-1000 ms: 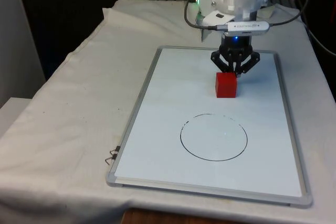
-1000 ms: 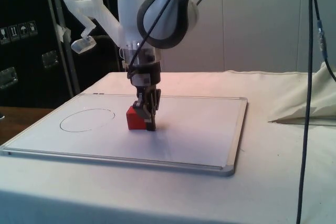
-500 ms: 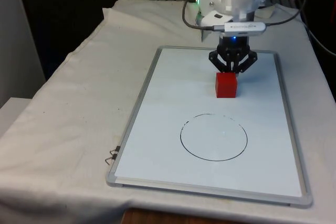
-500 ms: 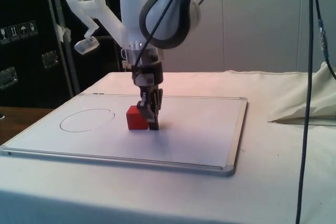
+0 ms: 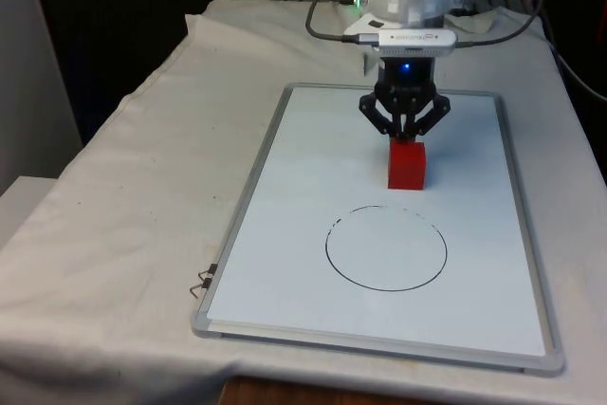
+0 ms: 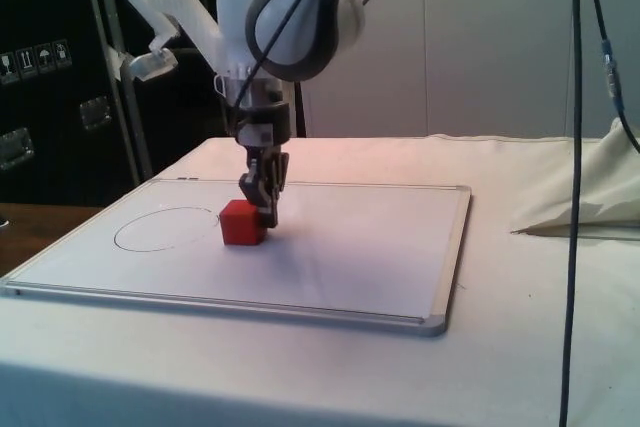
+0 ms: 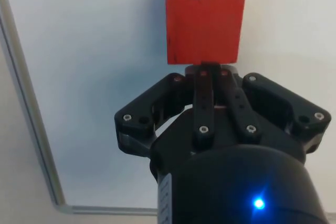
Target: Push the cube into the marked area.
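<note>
A red cube [image 5: 408, 166] [image 6: 242, 223] [image 7: 204, 17] stands on the whiteboard [image 5: 303, 187], just short of a hand-drawn black circle [image 5: 386, 247] [image 6: 166, 228]. My black gripper [image 5: 404, 137] [image 6: 264, 209] [image 7: 210, 69] is shut, its fingertips pressed together. The tips touch the cube's far face, the one turned away from the circle. Nothing is held between the fingers. In the side view the cube sits close to the circle's edge, outside the line.
The whiteboard has a grey metal frame [image 5: 248, 196] and lies on the white cloth. A small metal clip [image 5: 202, 281] lies beside the board's near corner on the front view's left. Folded cloth [image 6: 585, 197] is bunched up off to one side.
The gripper has moved toward the circle and the cube has slid with it, closer to the line. In the front view the arm shifted slightly left.
</note>
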Available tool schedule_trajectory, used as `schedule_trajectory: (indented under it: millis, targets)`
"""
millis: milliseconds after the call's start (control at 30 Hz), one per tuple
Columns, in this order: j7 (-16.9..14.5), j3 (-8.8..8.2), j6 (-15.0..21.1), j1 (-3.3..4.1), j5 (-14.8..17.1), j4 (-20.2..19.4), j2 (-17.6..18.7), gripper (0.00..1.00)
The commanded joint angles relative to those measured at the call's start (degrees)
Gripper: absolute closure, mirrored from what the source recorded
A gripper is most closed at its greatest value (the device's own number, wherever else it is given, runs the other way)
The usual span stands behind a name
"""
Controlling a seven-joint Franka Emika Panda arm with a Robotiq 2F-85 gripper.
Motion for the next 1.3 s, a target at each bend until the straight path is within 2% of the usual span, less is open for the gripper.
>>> schedule_trajectory:
  millis: [0, 167, 200, 233, 433, 467, 500, 733, 767, 800, 1000, 1033, 1067, 1267]
  targets:
    - [-0.5, 0.52, -0.5, -0.40, 0.6, 1.0, 0.5, 1.00]
    - [-0.6, 0.57, -1.2, -0.74, 0.6, 4.6, 2.4, 1.00]
    - [0.0, 0.00, -0.7, -0.29, 0.0, 4.2, 2.2, 1.00]
    - [-0.6, 0.57, -1.4, -0.74, 0.6, 5.3, 2.8, 1.00]
    - [-0.5, 0.86, -2.4, -0.86, 1.3, 9.1, 4.8, 1.00]
    - [0.1, 0.11, -2.1, -0.34, 0.4, 8.7, 4.7, 1.00]
    - [-0.5, 0.92, -2.5, -0.86, 1.5, 9.3, 5.0, 1.00]
    - [-0.1, 1.32, -2.2, -0.80, 3.8, 9.6, 5.2, 1.00]
    - [0.1, 0.63, -2.2, -0.34, 2.9, 9.5, 5.1, 1.00]
    - [-0.2, 1.38, -2.2, -0.80, 4.1, 9.6, 5.1, 1.00]
    - [-0.2, 1.78, -2.2, -0.86, 6.4, 10.0, 5.3, 1.00]
    - [0.2, 1.09, -2.2, -0.34, 5.6, 9.6, 5.2, 1.00]
    - [-0.2, 1.83, -2.2, -0.86, 6.6, 10.3, 5.4, 1.00]
    - [-0.6, 2.18, -1.9, -1.15, 9.1, 12.3, 6.7, 1.00]
